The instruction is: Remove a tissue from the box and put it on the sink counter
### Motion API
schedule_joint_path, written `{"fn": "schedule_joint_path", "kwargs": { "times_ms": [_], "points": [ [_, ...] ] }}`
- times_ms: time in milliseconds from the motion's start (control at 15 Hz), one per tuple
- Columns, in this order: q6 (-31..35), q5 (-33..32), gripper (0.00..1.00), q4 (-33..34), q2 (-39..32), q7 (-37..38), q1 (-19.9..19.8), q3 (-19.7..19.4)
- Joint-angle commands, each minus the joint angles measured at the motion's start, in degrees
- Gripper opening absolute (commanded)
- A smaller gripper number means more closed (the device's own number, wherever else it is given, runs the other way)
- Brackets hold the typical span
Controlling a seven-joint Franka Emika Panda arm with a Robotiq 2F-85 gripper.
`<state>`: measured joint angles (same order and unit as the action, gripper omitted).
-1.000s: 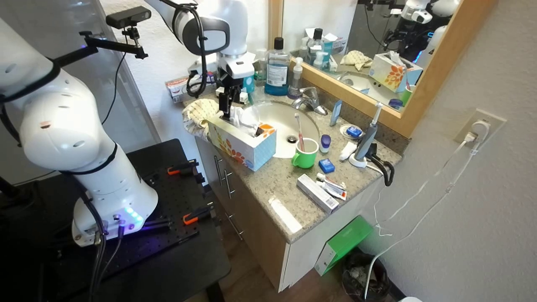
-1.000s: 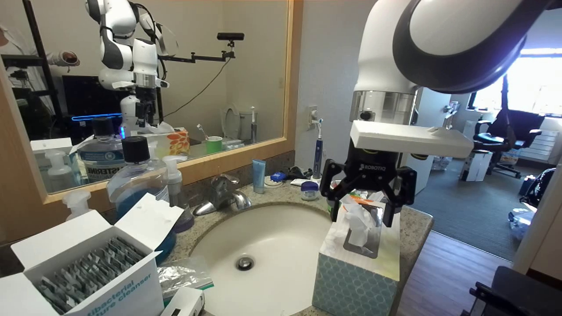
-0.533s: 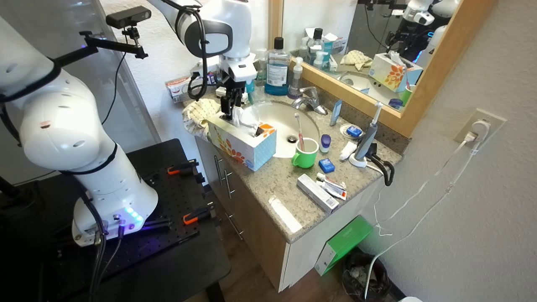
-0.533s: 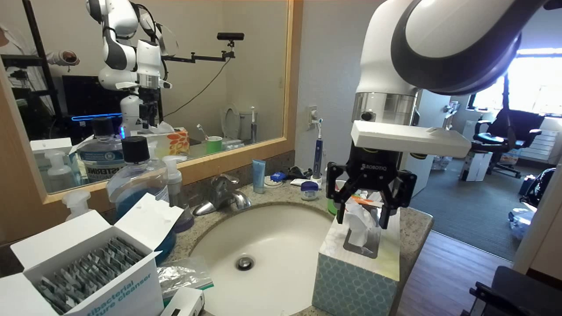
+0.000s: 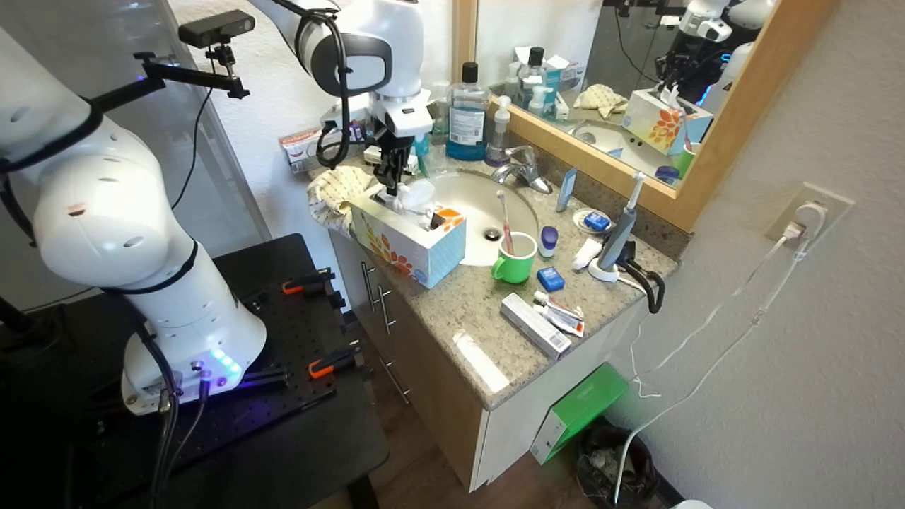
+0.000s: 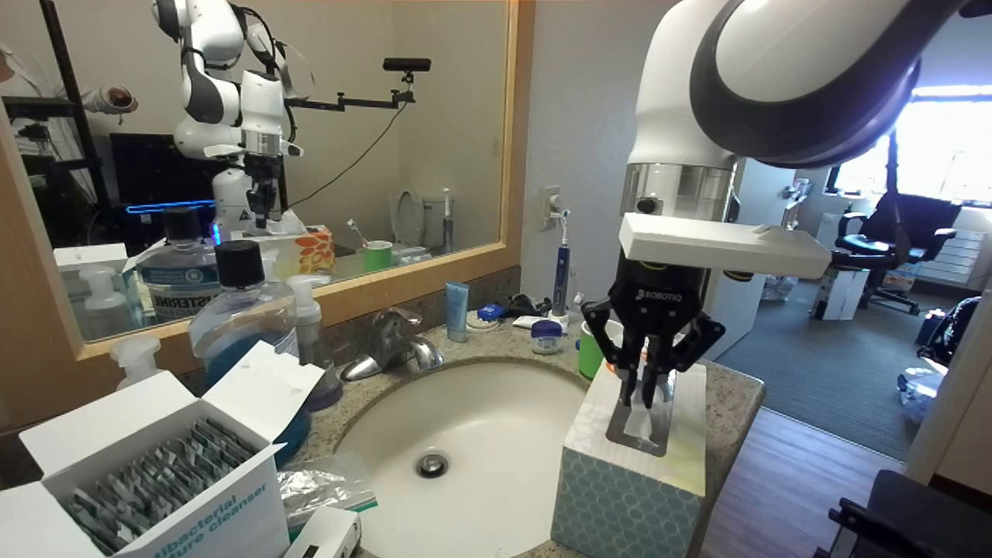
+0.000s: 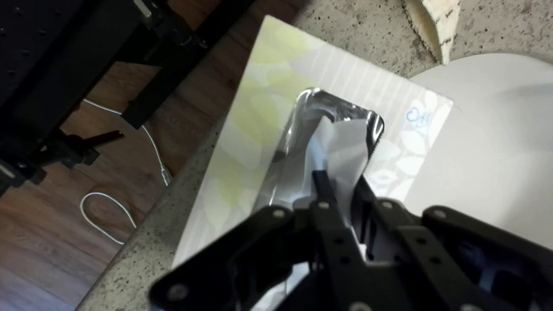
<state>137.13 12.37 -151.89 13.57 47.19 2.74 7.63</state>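
Tissue (image 7: pixel 345 142): held btwn jaw tips, lower end in slot (image 7: pixel 290 160) of box (image 6: pixel 628 496). Jaws: narrow, closed on tissue, pointing down. Clearance: slot edge just beside tips toward basin (image 6: pixel 496 418), more room toward front edge of worktop (image 5: pixel 463 311). Box: upright, near front edge; wrist view shows a tapering strip of worktop btwn box and that edge. Opp. side: box hides part of basin rim; contact cannot be told. Patterned cloth (image 5: pixel 338 191): just beside one box end. Green mug (image 5: pixel 515 268) w/ toothbrush (image 5: pixel 506 233): off opp. end, near but apart. Further: slim carton (image 5: pixel 535 325); worktop surface shows btwn it and box, extending to corner. Across basin: faucet (image 5: pixel 522 171), then mirror (image 6: pixel 457 155).
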Motion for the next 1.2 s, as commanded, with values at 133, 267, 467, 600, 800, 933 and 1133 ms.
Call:
{"fn": "schedule_joint_path", "kwargs": {
  "times_ms": [133, 267, 467, 600, 800, 933, 1133],
  "points": [
    [-0.34, -1.61, 0.00, -0.25, 3.00, 0.88, 0.21, 0.89],
    [-0.96, -3.04, 0.00, -0.72, 5.82, 1.87, 0.10, 1.60],
    [-2.17, -5.08, 0.00, -0.94, 9.67, 3.06, -0.21, 2.83],
    [-3.96, -6.25, 0.00, -0.57, 11.62, 4.47, -0.62, 3.67],
    [-10.89, -9.22, 0.00, 0.96, 15.55, 7.54, -1.45, 4.91],
    [-15.09, -10.86, 0.00, 2.16, 18.78, 9.51, -1.32, 5.76],
    [-19.96, -11.91, 0.00, 4.14, 23.70, 10.15, -0.31, 6.75]
  ]
}}
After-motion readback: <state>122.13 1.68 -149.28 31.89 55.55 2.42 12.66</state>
